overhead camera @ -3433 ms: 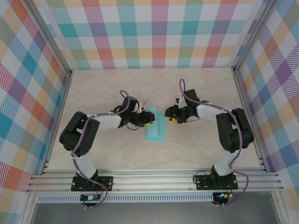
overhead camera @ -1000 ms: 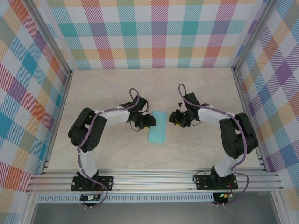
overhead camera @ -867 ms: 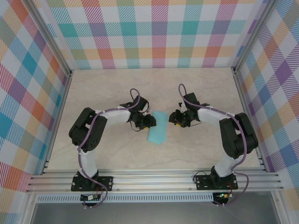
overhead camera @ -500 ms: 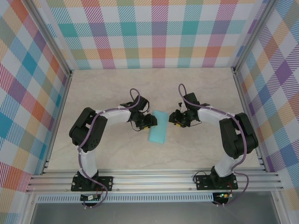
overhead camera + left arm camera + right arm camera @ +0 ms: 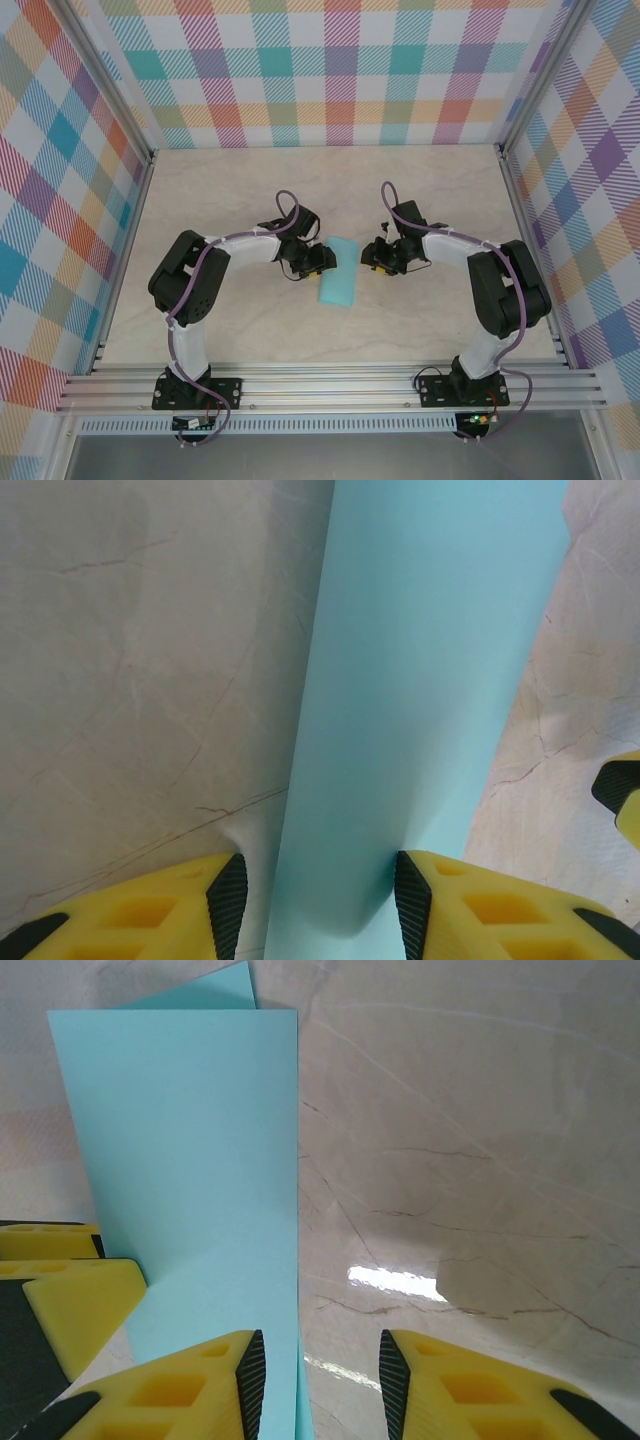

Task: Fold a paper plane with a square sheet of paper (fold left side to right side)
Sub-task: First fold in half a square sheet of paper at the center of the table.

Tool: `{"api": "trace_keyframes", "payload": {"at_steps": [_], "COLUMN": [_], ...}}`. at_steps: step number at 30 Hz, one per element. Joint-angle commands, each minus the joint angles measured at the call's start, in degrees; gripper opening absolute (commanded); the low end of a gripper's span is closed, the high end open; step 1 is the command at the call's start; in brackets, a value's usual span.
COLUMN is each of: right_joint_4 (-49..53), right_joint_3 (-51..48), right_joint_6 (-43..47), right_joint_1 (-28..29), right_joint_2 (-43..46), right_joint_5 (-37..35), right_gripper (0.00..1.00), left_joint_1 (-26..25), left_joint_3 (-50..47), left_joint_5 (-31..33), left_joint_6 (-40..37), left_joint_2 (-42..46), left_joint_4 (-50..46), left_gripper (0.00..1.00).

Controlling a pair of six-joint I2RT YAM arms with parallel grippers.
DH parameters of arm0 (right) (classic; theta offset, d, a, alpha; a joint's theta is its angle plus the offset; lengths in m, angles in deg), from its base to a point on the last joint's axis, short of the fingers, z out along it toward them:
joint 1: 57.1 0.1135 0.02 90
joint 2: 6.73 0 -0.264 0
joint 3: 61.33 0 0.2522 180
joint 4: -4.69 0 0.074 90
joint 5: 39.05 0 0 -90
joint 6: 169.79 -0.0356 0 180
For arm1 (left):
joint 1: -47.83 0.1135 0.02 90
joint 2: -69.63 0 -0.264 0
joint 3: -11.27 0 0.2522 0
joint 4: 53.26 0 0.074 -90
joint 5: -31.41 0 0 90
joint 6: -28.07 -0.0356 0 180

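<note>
The paper [image 5: 337, 282] lies flat on the table [image 5: 230, 330], midway between the two arms. It is doubled into a narrow strip that runs away from the bases. The paper's near end is free, with nothing on it.

Toward the paper's far end a gripper stands on either side. The left gripper [image 5: 318, 262] is at the paper's left edge. Its wrist view shows the jaws about half open and straddling the strip's left edge, one pad over the paper and the other just clear of it. I judge that this is no real pinch. The right gripper [image 5: 372, 260] is at the paper's right edge, jaws likewise part open and empty, with that edge running between them.

At the paper's far corner a lower layer peeks out, so the halves are slightly misaligned. By my reading the left-to-right fold is made. Still to do are pressing the crease and folding the nose and wings.
</note>
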Motion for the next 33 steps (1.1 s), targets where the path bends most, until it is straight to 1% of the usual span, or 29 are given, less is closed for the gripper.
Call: {"api": "trace_keyframes", "payload": {"at_steps": [1,16,22,33], "right_joint_4": [-0.47,-1.19,-1.3,-3.08], "right_joint_3": [-0.55,-0.67,-0.76,-0.76], "right_joint_6": [-0.03,-0.44,-0.5,-0.72], "right_joint_1": [-0.18,-0.16,-0.12,-0.1], "right_joint_2": [-0.94,-1.32,-1.43,-2.28], "right_joint_5": [1.17,2.07,2.35,5.61], "right_gripper": [0.37,0.36,0.36,0.29], "left_joint_1": [-0.61,-0.61,-0.61,-0.61], "left_joint_3": [0.18,-0.11,-0.07,-0.41], "left_joint_5": [4.45,5.67,5.11,5.18], "left_joint_6": [1.35,3.78,4.45,4.7], "left_joint_2": [-1.31,-1.12,-1.63,-2.48], "left_joint_4": [-0.05,2.89,3.59,3.55], "left_gripper": [0.45,0.45,0.45,0.45]}}
